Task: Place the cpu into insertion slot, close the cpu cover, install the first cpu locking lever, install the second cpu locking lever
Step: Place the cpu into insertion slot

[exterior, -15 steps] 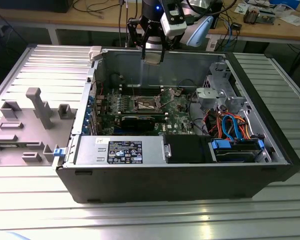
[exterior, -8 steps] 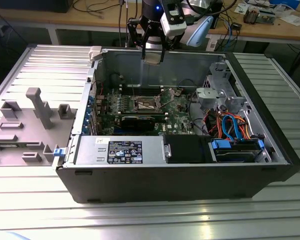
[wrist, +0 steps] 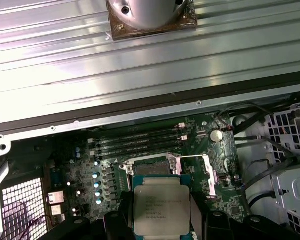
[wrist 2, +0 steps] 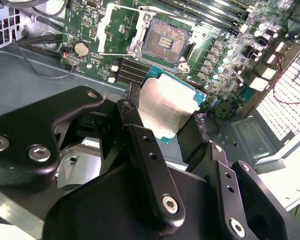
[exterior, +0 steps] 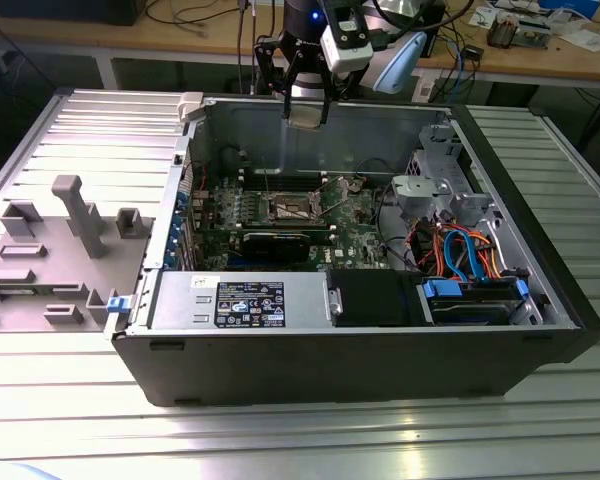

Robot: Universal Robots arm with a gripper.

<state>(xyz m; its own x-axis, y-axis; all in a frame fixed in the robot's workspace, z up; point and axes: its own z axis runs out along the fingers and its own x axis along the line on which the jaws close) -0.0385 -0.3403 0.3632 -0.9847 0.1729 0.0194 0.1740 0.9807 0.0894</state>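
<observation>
- In the exterior view the gripper [exterior: 307,105] hangs at 12 o'clock of the open case [exterior: 330,365], above its far wall.
- In both wrist views the black fingers [wrist 2: 135,130] pinch the cpu [wrist 2: 167,107] [wrist: 159,210] by two opposite edges, with its pale metal top turned up.
- A teal-green rim shows around the metal top of the cpu.
- The cpu is in the air, clear of the board [wrist 2: 225,55] and not touching the slot [wrist 2: 165,46].
- In the exterior view the slot [exterior: 290,208] lies at 6 o'clock from the gripper, well apart from it.
- The slot's dark centre lies bare inside its silver rim.
- The cover [wrist 2: 104,25] [wrist: 209,175] stands open just beside the slot, on the side of the battery [wrist 2: 81,48], and green board shows through its window.
- A thin wire lever [wrist: 190,157] runs along the cover's edge, near the battery, and is not clamped across the slot.
- Long black memory slots [wrist: 135,142] lie just beside the slot, on the side toward the case wall.
- In the exterior view the power supply [exterior: 240,300] sits at 7 o'clock from the slot, against the near wall.
- A silver drive cage [exterior: 435,185] stands at 3 o'clock from the slot, and orange and blue cables [exterior: 460,250] run at 4 o'clock.
- The case rests on a ribbed metal table [exterior: 280,440].
- A grey fixture [exterior: 70,215] sits on the table at 9 o'clock from the case, just outside its wall.
</observation>
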